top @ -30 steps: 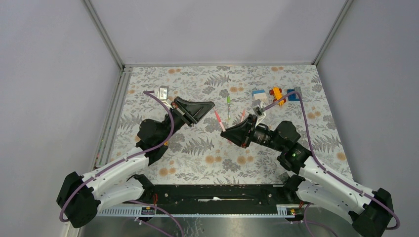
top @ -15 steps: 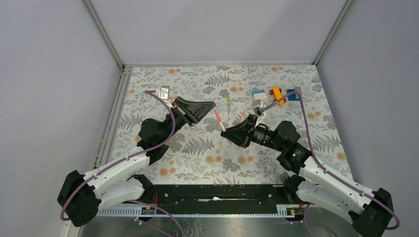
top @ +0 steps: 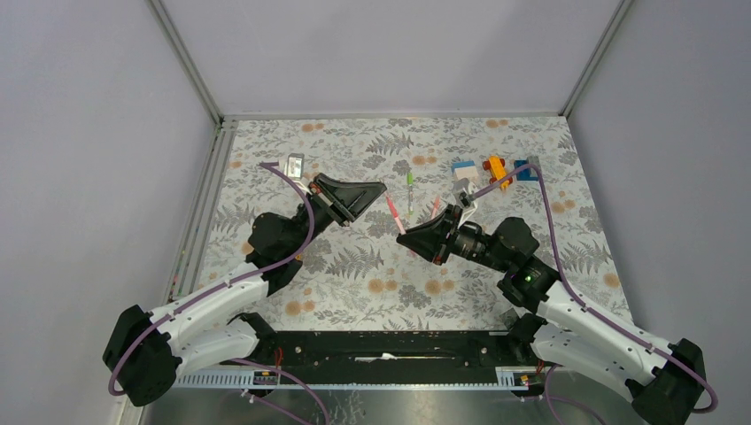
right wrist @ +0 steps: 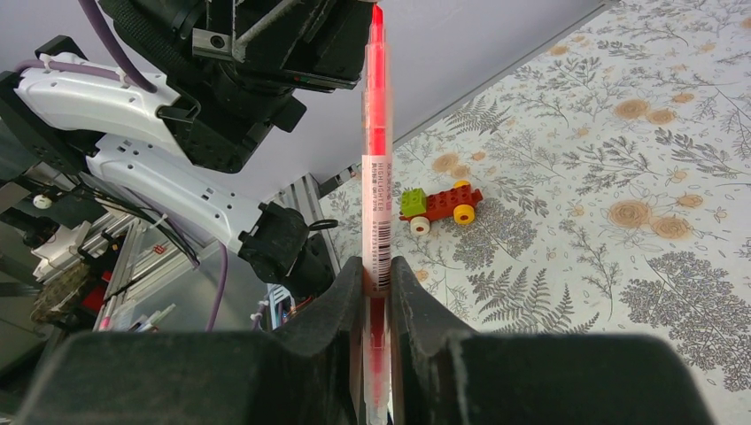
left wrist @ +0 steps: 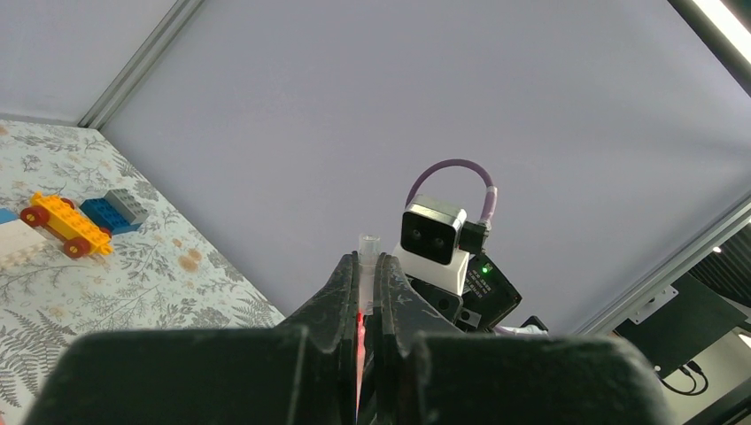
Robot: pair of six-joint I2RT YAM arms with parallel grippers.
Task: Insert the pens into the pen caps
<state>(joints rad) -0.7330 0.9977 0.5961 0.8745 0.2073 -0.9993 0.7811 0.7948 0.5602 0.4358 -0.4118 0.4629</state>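
Over the counter (top: 354, 283), my left jaws pinch a pen cap (left wrist: 367, 252) and my right jaws clamp a red pen (right wrist: 378, 168). Next I must aim its tip into the cap, toward 11 o'clock.

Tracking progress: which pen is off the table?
The thin red plastic pen, clamped in the right tool; the white green-ended pen lies flat on the floral table.
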